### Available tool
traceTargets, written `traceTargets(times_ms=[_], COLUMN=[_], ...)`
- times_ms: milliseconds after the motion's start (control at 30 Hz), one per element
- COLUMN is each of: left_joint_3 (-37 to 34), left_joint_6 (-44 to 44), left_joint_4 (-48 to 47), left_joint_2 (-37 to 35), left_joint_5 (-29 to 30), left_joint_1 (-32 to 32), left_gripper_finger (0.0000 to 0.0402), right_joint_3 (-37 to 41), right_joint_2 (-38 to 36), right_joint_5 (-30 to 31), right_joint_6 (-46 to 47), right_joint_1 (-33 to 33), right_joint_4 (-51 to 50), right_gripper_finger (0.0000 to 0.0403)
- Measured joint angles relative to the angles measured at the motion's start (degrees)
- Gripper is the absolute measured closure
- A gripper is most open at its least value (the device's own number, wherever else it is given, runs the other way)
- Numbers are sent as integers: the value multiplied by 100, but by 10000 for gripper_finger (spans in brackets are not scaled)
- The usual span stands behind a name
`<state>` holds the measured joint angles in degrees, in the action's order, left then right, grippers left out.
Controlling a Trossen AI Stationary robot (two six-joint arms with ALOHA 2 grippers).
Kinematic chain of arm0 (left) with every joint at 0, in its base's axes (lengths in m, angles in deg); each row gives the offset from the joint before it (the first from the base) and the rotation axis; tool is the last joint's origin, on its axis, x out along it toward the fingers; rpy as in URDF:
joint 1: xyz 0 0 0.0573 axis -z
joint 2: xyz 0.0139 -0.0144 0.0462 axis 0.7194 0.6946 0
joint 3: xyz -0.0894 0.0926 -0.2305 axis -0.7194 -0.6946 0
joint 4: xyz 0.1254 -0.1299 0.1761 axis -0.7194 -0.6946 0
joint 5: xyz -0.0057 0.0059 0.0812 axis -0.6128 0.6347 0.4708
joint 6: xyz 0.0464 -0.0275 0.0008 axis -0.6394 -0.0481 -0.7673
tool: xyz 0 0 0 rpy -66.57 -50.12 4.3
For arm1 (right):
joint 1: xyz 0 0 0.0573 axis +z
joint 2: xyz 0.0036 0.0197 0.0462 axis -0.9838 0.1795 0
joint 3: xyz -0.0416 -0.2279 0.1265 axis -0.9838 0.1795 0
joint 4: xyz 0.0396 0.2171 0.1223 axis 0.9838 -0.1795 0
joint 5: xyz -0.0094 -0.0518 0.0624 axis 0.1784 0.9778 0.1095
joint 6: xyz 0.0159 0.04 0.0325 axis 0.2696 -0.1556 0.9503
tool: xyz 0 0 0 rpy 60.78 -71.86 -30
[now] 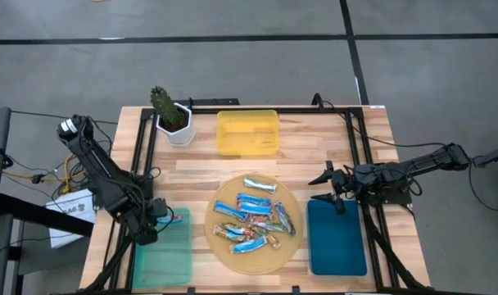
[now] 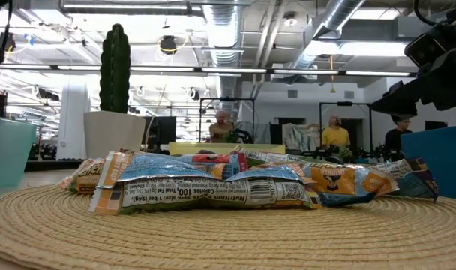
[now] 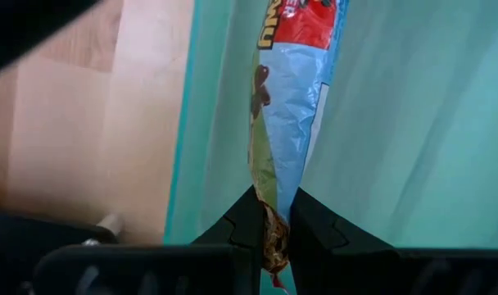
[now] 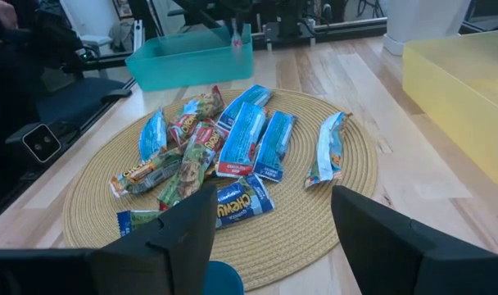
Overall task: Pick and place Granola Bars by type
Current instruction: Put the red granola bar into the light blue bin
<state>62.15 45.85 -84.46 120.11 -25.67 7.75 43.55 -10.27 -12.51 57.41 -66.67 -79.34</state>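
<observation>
The left hand (image 3: 271,238) is holding one granola bar (image 3: 292,123) by its end. Its two fingers are pinched tight on the crimped tip of the blue and red wrapper. The bar is sticking out sideways over the teal tray (image 1: 163,250) at the front left of the worktop (image 1: 314,156). Holding it by the tip is letting the bar stick out sideways, so it can probably drop flat into the tray when the fingers let go. That tray looks like the place for this kind of bar.

The rest of the granola bars (image 1: 253,217) are lying in a heap on the round woven mat (image 1: 224,250) in the middle. Some are blue and white, some are blue with red or orange, and some are brownish gold. They are overlapping, so the next one may be tricky to grab alone.

The right hand (image 4: 269,217) is waiting with its fingers spread wide apart and nothing between them. It is hovering just beside the mat, over the far end of the blue tray (image 1: 337,246). It is pointing at the pile, maybe ready to take a bar.

A yellow tray (image 1: 247,133) is sitting behind the mat, next to a cactus in a white pot (image 1: 170,115). No bars are showing in it.
</observation>
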Motion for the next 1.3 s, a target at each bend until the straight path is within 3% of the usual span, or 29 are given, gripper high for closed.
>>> traceTargets(times_ms=[567, 967, 1300], left_joint_3=[-214, -214, -214], left_joint_6=[-6, 28, -211], left_joint_4=[314, 342, 515], left_joint_2=[-1, -1, -7], left_joint_5=[-212, -223, -328], left_joint_1=[0, 0, -1], left_gripper_finger=[371, 294, 285], right_joint_3=[-1, 0, 0], right_joint_2=[0, -1, 0], right_joint_5=[0, 0, 0], right_joint_6=[1, 1, 0], right_joint_1=[-1, 0, -2], right_joint_4=[0, 0, 0], right_gripper_finger=[168, 168, 168])
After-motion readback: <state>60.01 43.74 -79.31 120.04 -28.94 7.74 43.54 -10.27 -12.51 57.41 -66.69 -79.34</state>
